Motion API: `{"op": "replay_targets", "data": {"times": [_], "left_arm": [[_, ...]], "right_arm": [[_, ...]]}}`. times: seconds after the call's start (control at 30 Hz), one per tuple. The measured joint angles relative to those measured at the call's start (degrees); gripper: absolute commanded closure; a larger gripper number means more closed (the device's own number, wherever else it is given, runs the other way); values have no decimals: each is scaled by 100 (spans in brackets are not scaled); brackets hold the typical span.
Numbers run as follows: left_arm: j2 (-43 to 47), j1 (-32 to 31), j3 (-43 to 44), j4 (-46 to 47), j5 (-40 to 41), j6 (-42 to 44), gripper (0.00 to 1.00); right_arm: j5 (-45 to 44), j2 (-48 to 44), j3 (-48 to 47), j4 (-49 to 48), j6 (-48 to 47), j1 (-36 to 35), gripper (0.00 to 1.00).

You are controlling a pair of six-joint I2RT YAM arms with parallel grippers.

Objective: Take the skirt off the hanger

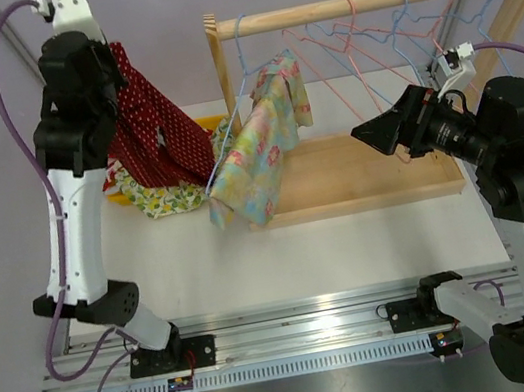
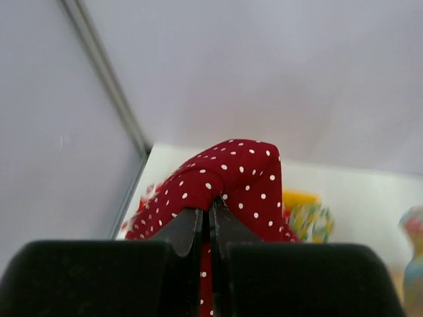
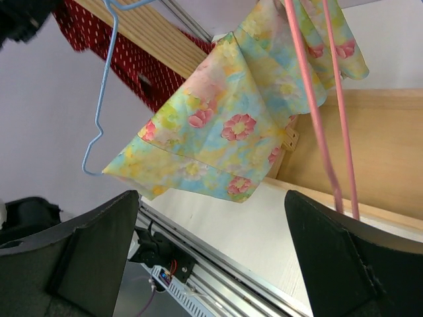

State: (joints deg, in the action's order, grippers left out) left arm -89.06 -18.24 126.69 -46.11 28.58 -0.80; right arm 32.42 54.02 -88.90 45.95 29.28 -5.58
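A red white-dotted garment (image 1: 162,132) hangs from my left gripper (image 1: 113,62), which is raised high at the far left; its lower end drapes onto a cloth pile. In the left wrist view the jaws (image 2: 210,212) are shut on a fold of this red cloth (image 2: 244,165). A pastel floral skirt (image 1: 259,151) hangs on a blue hanger (image 1: 228,143) at the left end of the wooden rail (image 1: 360,3). My right gripper (image 1: 374,141) is open and empty, right of the skirt, pointing at it. The skirt (image 3: 231,125) and the blue hanger (image 3: 100,99) also show in the right wrist view.
Several empty pink and blue hangers (image 1: 385,32) hang on the rail; pink wires (image 3: 317,132) pass close to my right gripper. The rack's wooden base (image 1: 370,172) lies under them. A yellow-green floral cloth pile (image 1: 161,198) lies on the white table at the left.
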Motion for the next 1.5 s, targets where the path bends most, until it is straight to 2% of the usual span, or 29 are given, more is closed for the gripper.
{"op": "replay_targets", "data": {"times": [0.1,0.17,0.23,0.33,0.43,0.5,0.6,0.63,0.67,0.87,1.0,1.2,1.37,1.5], "left_arm": [[-859,168,1353,153,-420,24,100],[-1034,219,1384,302,-656,-15,100],[-780,243,223,811,-903,-129,100],[-273,260,-2184,1624,-1259,-391,100],[-221,280,-3869,1904,-1528,-660,100],[-302,280,-4636,1950,-1650,-844,100],[-479,280,-4948,1965,-1755,-1106,97],[-514,280,-4937,2037,-1770,-1178,59],[-522,280,-4905,2074,-1792,-1241,2],[-352,280,-4603,2057,-1781,-1473,1],[372,280,-4592,1812,-1615,-1486,1],[1672,280,-4266,1497,-1574,-1421,1],[2583,190,-4437,1250,-1810,-1572,1],[3064,-496,-4682,1014,-1961,-1749,1]], "right_arm": [[-2,-103,96,70,-35,0,1],[-13,-125,114,92,-57,0,1],[-42,-131,111,153,-96,0,0],[-57,-133,92,258,-142,0,1],[-52,-109,17,332,-155,0,0],[-48,-92,-17,334,-153,0,1],[-22,-63,-81,323,-127,0,0],[15,-44,-114,321,-90,0,1],[26,-33,-133,319,-81,0,1],[632,356,-824,4,225,0,1],[1080,855,-1541,-483,605,0,1],[1488,1329,-1685,-1388,1266,-52,2],[1178,2131,-2024,-1314,1143,-804,6],[619,2911,-2647,-835,754,-1425,7]]}}
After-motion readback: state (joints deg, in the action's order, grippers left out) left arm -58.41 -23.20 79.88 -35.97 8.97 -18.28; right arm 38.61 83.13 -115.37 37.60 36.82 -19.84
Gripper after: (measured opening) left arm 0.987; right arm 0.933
